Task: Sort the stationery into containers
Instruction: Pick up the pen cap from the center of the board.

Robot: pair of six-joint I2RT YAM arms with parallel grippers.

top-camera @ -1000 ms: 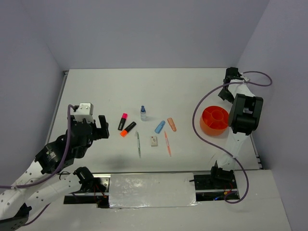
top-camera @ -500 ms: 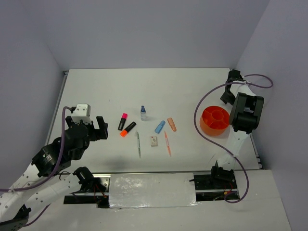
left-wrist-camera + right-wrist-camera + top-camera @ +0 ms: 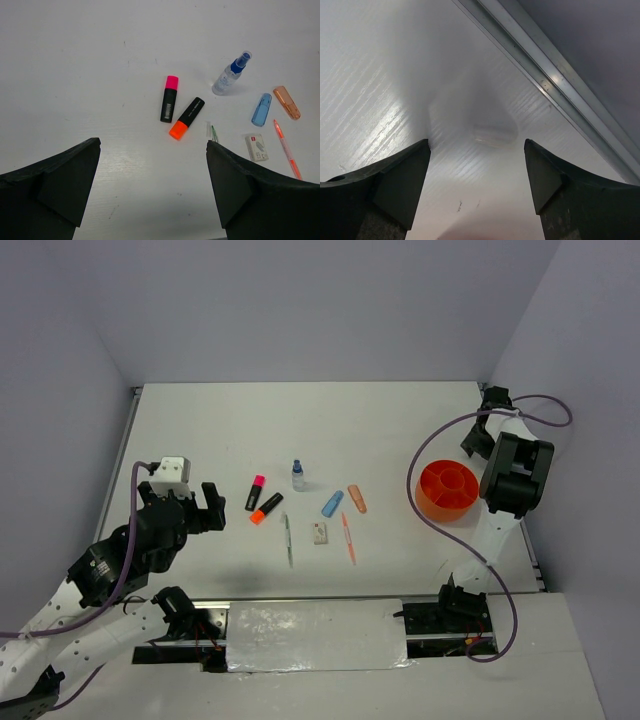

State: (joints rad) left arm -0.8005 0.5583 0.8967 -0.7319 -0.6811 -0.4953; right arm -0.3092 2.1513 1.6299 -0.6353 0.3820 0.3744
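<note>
The stationery lies in a loose group mid-table: a pink-capped highlighter (image 3: pixel 256 492) (image 3: pixel 170 98), an orange-capped highlighter (image 3: pixel 265 508) (image 3: pixel 186 118), a blue-capped bottle (image 3: pixel 297 475) (image 3: pixel 230 74), a blue marker (image 3: pixel 332 503) (image 3: pixel 261 109), a peach marker (image 3: pixel 357 499) (image 3: pixel 287 102), a silver pen (image 3: pixel 288 540), an orange pen (image 3: pixel 348 538) (image 3: pixel 286 148) and a white eraser (image 3: pixel 319 533) (image 3: pixel 256 147). The orange divided bowl (image 3: pixel 447 490) stands at the right. My left gripper (image 3: pixel 208 506) (image 3: pixel 152 145) is open and empty, left of the highlighters. My right gripper (image 3: pixel 473 440) (image 3: pixel 477 142) is open and empty over bare table behind the bowl.
A metal rail (image 3: pixel 555 80) edges the table close to my right gripper. Grey walls close in the table on the left, back and right. A purple cable (image 3: pixel 415 490) loops round the bowl's left side.
My left gripper has barely moved. My right wrist has shifted a little to the right. The stationery and bowl have not moved.
</note>
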